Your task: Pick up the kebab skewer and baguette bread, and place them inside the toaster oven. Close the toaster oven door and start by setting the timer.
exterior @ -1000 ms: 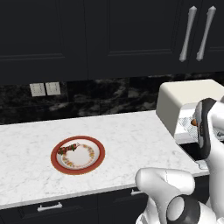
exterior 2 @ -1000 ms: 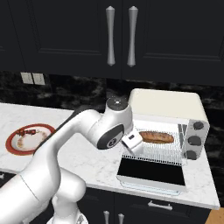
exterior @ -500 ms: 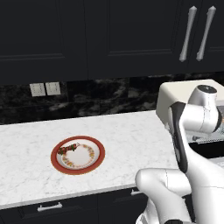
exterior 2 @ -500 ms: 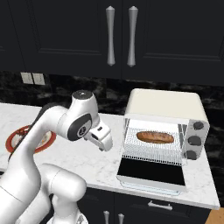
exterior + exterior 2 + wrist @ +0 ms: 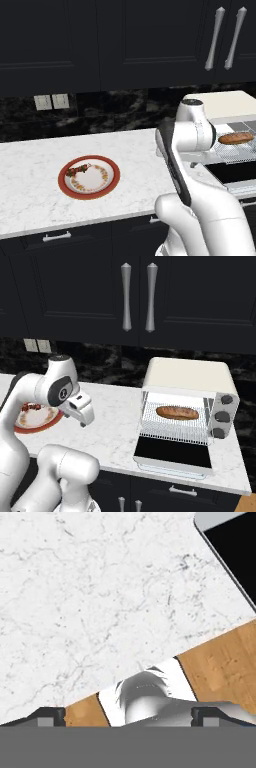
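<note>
Arm between oven (image 5: pixel 187 376) and plate (image 5: pixel 64 186), midway through the loading step. The bread (image 5: pixel 177 413) lies lengthwise on the wire rack (image 5: pixel 172 428) inside the oven, centred so that it sits clear of the side walls; one of the two items is therefore judged already loaded. The door (image 5: pixel 172 452) hangs fully down in front of the oven, its dark glass facing up, leaving the mouth free for a second item. The skewer (image 5: pixel 77 170) rests on the rear left part of the plate, well to the left of the oven on the bench (image 5: pixel 130 150); its red and green chunks lie across the inner rim. The tool (image 5: pixel 83 417) hovers above bare bench between plate and oven, nearer the plate, fingers spread wide and holding nothing. In the hand view its dark fingertips (image 5: pixel 50 714) stand far apart over marble, with a corner of the door at upper right. The released, downward-pointing pose suits a reach toward the skewer, the judged next target. Door closing and timer setting are not yet done.
</note>
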Robot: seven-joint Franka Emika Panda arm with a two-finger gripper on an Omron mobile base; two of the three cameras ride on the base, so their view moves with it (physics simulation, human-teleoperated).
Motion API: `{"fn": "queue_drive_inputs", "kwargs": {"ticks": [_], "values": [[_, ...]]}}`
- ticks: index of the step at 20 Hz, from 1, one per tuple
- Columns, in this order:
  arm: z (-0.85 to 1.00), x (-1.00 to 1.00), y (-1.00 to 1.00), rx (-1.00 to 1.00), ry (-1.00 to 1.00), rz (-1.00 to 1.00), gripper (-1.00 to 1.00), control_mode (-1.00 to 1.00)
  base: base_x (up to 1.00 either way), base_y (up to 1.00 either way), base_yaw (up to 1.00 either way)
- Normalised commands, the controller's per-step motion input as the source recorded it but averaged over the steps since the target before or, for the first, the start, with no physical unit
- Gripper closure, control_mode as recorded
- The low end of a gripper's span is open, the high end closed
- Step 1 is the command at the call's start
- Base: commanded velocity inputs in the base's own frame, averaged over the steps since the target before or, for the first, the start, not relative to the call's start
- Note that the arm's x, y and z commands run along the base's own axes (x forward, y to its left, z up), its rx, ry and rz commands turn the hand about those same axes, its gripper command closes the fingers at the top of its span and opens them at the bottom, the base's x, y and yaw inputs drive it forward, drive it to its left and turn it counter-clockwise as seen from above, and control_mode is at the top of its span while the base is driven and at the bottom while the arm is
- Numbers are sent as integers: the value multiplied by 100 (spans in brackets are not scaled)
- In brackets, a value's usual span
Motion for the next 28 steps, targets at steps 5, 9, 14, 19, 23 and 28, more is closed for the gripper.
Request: {"fn": "queue_drive_inputs", "kwargs": {"ticks": [5,9,14,19,23,28], "values": [[-11,13,100,0,12,-7,-100,-100,0,0,0],[-17,12,100,0,7,-11,-100,-100,0,0,0],[-11,5,85,0,1,-20,-100,-100,0,0,0],[-3,7,64,0,-1,-36,-100,-100,0,0,0],[0,38,49,0,-5,-33,-100,-100,0,0,0],[-5,50,37,0,-3,-20,-100,-100,0,0,0]]}}
